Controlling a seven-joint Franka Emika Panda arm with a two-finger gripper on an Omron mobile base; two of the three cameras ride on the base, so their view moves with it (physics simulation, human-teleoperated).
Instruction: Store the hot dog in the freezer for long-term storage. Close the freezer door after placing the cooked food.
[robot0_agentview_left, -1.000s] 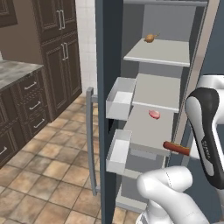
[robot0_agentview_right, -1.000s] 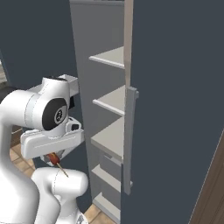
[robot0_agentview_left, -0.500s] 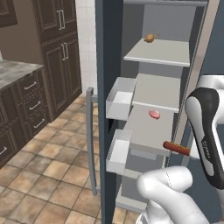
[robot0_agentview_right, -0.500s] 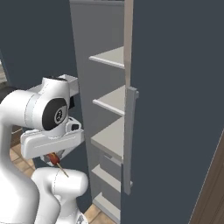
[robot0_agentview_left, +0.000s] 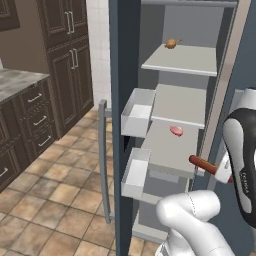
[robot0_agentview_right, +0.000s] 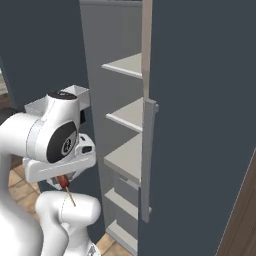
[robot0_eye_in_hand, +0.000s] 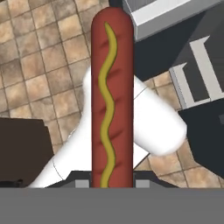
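One hot dog, striped with a wavy yellow line, runs from between the fingers straight toward 12 o'clock in the hand view, clamped at its near end by the nearly closed pair. In the left base view it pokes toward 10 o'clock just off the front edge of a freezer shelf, beside the open freezer door with two white bins. One pink lump of meat and one tan roundish food lie on separate shelves.

We find almost nothing readable here. The robot arm carries a small line of pale lettering along its dark joint cover in the left base view, too small for us to make out. We see no other words, numbers or signs.
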